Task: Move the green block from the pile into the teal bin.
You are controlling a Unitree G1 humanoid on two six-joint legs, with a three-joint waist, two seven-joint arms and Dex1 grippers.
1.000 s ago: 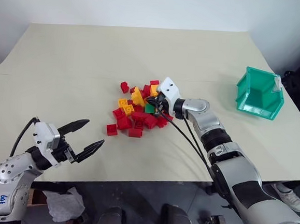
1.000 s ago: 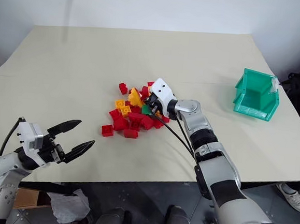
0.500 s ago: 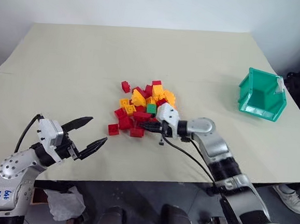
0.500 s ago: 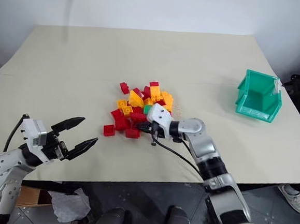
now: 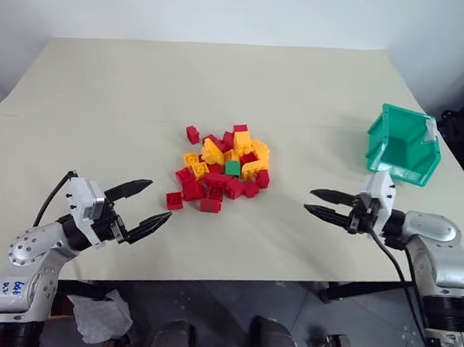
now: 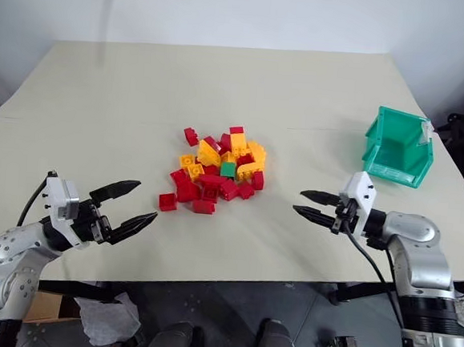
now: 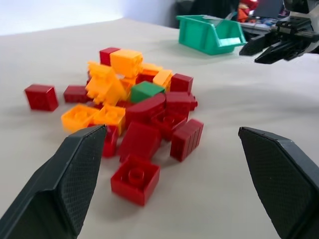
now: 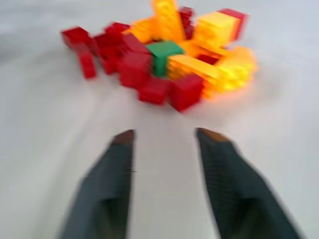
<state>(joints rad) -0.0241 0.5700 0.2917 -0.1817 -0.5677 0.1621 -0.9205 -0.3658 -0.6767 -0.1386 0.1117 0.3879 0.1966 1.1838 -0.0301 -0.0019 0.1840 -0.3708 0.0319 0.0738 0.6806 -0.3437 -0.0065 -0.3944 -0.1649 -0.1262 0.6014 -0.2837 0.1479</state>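
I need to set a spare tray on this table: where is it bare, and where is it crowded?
Bare: the far tabletop behind the pile, and the stretch between the pile and the teal bin. Crowded: the pile itself, with the green block in it, and the near edge by the left gripper and right gripper.

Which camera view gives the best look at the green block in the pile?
The left wrist view: the green block looks large and sharp there, lying among red and yellow bricks of the pile. The right wrist view shows it blurred. In both eye views it is a small green square in the heap.
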